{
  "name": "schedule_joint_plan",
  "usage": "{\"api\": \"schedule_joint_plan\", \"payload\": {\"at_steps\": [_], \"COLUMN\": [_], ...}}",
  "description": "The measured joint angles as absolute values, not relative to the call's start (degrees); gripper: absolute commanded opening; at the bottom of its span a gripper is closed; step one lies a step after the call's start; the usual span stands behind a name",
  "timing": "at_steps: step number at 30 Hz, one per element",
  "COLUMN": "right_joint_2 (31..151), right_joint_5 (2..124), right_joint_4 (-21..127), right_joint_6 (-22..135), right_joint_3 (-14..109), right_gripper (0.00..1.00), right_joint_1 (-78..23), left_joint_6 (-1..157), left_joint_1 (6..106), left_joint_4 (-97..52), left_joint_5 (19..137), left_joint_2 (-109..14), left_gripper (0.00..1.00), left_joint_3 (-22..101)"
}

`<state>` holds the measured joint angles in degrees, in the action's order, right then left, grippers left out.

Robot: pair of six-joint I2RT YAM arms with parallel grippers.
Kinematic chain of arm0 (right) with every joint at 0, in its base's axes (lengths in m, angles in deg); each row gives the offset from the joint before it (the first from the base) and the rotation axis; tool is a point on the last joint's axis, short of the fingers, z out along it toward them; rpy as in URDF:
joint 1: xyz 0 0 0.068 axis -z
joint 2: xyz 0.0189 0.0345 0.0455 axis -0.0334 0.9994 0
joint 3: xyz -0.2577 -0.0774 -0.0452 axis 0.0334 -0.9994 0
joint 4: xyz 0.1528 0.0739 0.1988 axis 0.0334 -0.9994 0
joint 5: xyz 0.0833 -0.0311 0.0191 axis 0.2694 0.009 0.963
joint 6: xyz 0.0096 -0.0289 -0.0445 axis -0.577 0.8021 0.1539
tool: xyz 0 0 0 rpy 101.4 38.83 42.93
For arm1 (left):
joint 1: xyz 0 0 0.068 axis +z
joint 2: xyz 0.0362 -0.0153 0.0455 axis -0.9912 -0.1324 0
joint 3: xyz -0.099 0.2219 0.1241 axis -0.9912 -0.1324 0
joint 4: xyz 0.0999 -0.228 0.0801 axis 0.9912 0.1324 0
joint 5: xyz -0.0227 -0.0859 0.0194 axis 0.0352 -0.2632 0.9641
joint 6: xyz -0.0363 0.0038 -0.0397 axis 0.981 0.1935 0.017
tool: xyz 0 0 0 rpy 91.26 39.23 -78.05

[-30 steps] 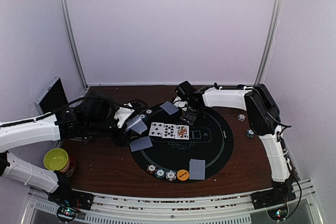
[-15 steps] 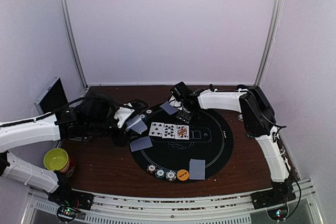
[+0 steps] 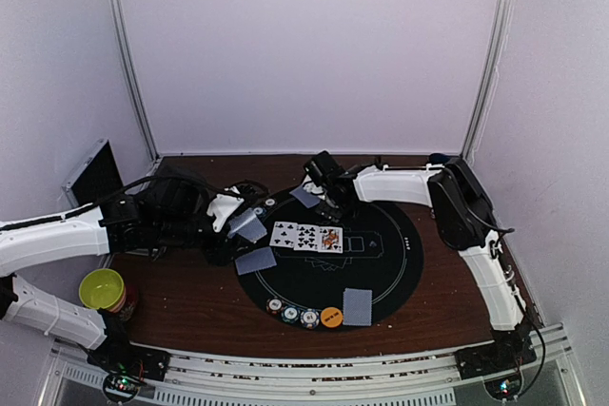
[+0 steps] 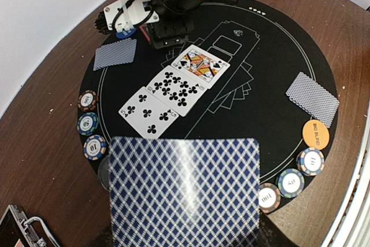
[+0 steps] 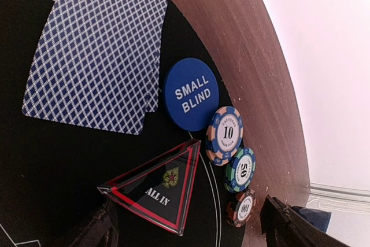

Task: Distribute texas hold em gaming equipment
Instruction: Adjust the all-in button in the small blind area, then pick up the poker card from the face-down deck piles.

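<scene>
Poker deal in progress: L gripper (image 3: 240, 223) has a blue-backed card (image 4: 185, 192) held in a wide grip above the left edge of the black round mat (image 3: 390, 268). R gripper (image 5: 189, 221), jaws spread wide & gripping nothing, hovers over the mat's far edge. Below it lie the red ALL IN triangle (image 5: 159, 192), blue SMALL BLIND button (image 5: 191, 93), a face-down card pair (image 5: 98, 50) & three striped chips (image 5: 231, 166). Three face-up cards (image 4: 173, 88) lie mid-mat. Orange BIG BLIND button (image 4: 316, 133) sits at the near rim.
</scene>
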<state>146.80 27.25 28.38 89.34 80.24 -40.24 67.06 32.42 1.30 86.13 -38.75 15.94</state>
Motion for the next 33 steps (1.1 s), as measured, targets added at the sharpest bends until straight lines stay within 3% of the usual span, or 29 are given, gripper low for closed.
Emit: {"api": "schedule_joint_plan", "payload": {"at_steps": [16, 22, 33], "right_joint_2": [148.7, 147.9, 130.3], "right_joint_5": [26.1, 27.5, 38.9], "right_joint_4": [28.9, 28.2, 23.3], "right_joint_6": [89.3, 88.8, 81.8], "right_joint_3": [82.9, 82.6, 76.3], "right_gripper": [0.88, 1.0, 1.0], "right_joint_1": [-40.3, -40.4, -39.2], "left_joint_6": [67.1, 67.1, 67.1], "left_joint_1": [32.4, 32.4, 32.4], "left_joint_4": [1.3, 1.3, 1.3], "left_joint_5": [86.1, 86.1, 86.1], "left_joint_2": [-38.8, -38.8, -38.8], "left_gripper": [0.59, 0.59, 0.59], "left_joint_3": [15.9, 15.9, 15.9]}}
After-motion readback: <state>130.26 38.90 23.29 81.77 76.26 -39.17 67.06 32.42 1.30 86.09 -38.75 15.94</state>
